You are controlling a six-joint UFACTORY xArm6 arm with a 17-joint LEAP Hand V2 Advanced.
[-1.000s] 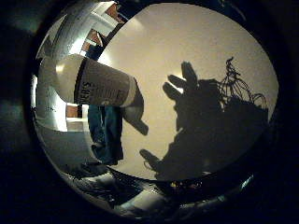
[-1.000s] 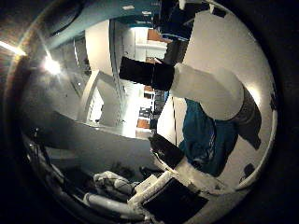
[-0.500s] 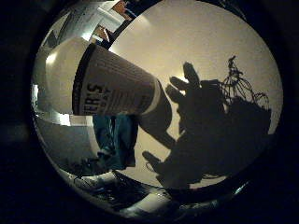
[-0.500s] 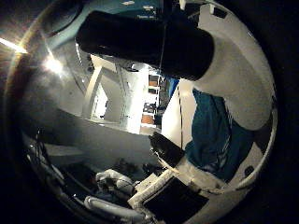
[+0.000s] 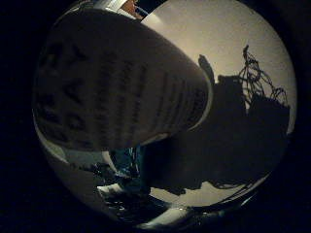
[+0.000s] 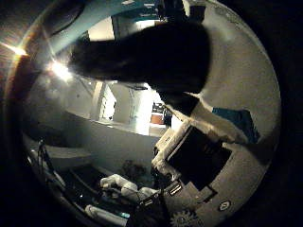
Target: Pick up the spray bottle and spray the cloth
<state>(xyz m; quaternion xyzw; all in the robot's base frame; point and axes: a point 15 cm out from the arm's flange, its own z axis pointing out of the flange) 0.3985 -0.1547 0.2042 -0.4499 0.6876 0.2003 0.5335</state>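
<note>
The spray bottle (image 5: 112, 87) is white with dark print and fills much of the right little finger side palm view, so it is very close to the palm. In the right thumb side palm view its dark top (image 6: 142, 57) and white body (image 6: 237, 71) cross the picture just in front of the palm. The teal cloth (image 5: 126, 160) lies crumpled on the white table (image 5: 243, 39) beside the bottle; it also shows past the bottle in the right thumb side palm view (image 6: 241, 123). White and black parts of my right hand (image 6: 194, 161) reach in below the bottle.
The hand and arm cast a large dark shadow (image 5: 243, 116) on the table beyond the bottle. A room with bright lights (image 6: 62, 71) and a lit doorway (image 6: 142, 109) lies behind.
The bottle has grown from a small shape to filling much of each view: the palm has closed in on it. The cloth is now mostly hidden behind the bottle.
</note>
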